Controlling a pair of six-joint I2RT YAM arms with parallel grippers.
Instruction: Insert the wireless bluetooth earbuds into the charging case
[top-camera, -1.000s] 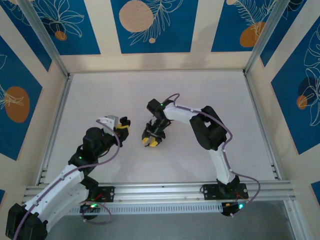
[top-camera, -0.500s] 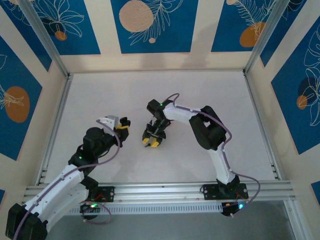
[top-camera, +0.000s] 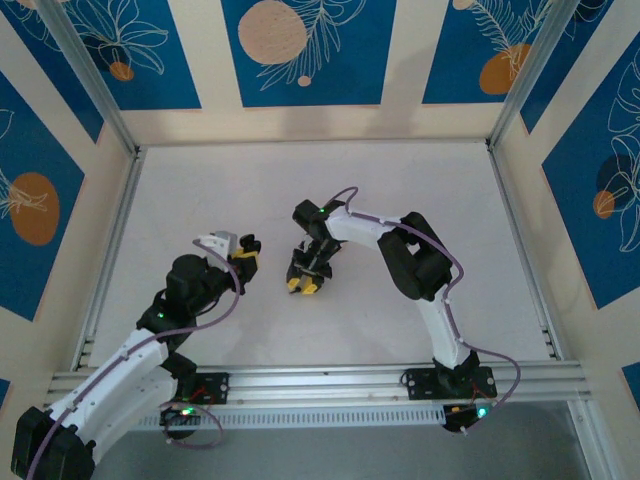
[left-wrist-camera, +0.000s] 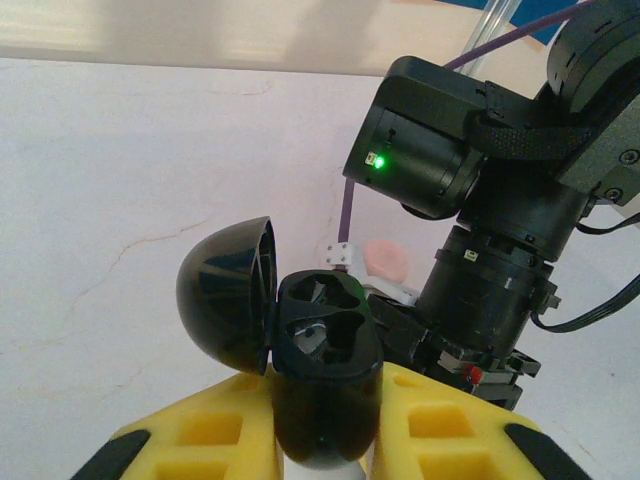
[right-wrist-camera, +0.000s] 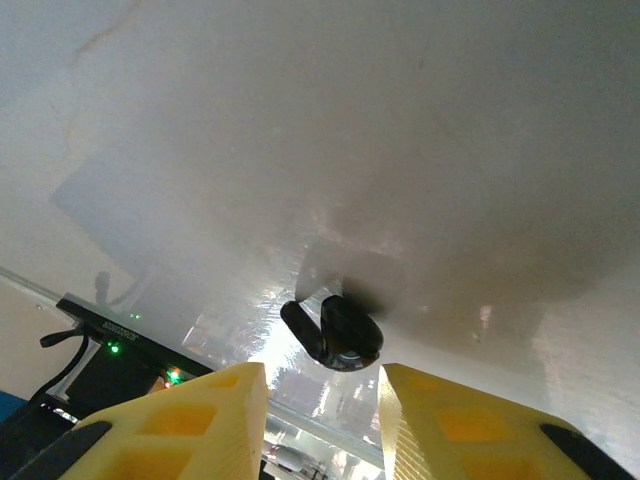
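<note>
The white bench (top-camera: 200, 180) carries both arms, bolted at its near edge. The right arm (top-camera: 420, 260) bends in from the right and reaches down to a spot near the bench's middle, slightly toward the near edge. The left arm (top-camera: 130, 350) rises from the near left corner and stops just left of that spot. The right gripper (top-camera: 302, 285) points down at a slant with its yellow fingers (right-wrist-camera: 215, 410) spread and nothing between them. The left gripper (top-camera: 243, 255) is clamped on the base of a small black charging case (left-wrist-camera: 325, 350), held up off the bench with its mouth facing up. The case's domed lid (left-wrist-camera: 225, 300) is swung open to the left, and both moulded sockets look unfilled. A small pale pink thing (left-wrist-camera: 385, 262) lies on the bench behind the case, near the right arm's wrist; whether it is a bud or a case I cannot tell. The black earbud (right-wrist-camera: 337, 332) lies on its side on the bench, right below the right gripper, just ahead of the fingertips and about centred on the gap. Its long axis seems to run roughly across the gap, from one finger toward the other, with the thin stem toward the left finger and the rounded body toward the right. The right arm is plainly the nearer one, so the pick looks like a short drop and a squeeze along that axis.
</note>
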